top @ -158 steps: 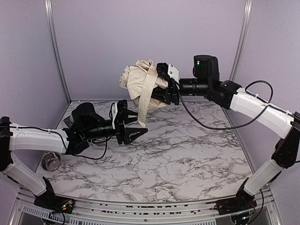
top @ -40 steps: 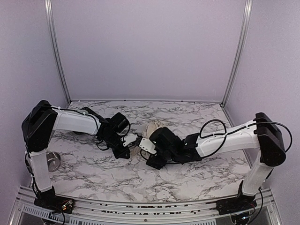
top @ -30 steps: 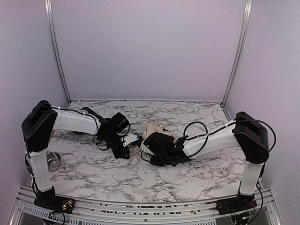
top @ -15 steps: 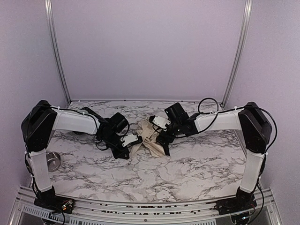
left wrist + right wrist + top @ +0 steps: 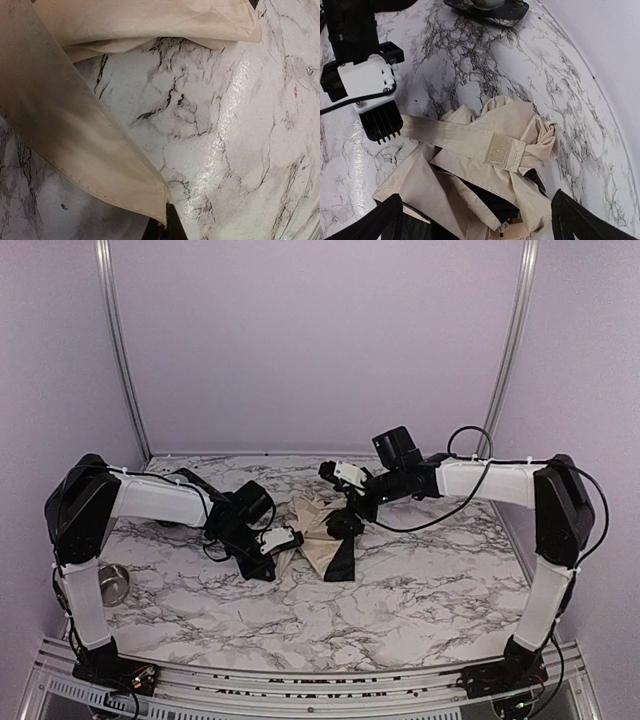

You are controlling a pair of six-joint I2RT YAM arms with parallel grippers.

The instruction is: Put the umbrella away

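**Strap pinched on the left, open jaws over the bundle**

Marble-patterned table (image 5: 430, 590) inside lilac walls carries the scene. The umbrella (image 5: 312, 540) lies on it about mid-table, a loose cream-beige heap with dark lining showing at its near-right end. It is too crumpled to read a clean long axis, and shaft and handle cannot be made out.

The right gripper (image 5: 345, 523) hangs just above the heap's right side, its jaws spread wide with nothing between them. The bundle sits directly below, between the two fingers in the wrist view.

The left gripper (image 5: 288, 542) sits low at the heap's left edge, clamped on the free end of the closure strap (image 5: 455, 135). That strap runs from the left gripper rightward across the top of the fabric, so wrapping would likely fall to the left arm while the right steadies the bundle.

The small steel bowl (image 5: 108, 583) stands well apart by the left arm's base, with no contents visible. No sleeve or bin for the umbrella shows.
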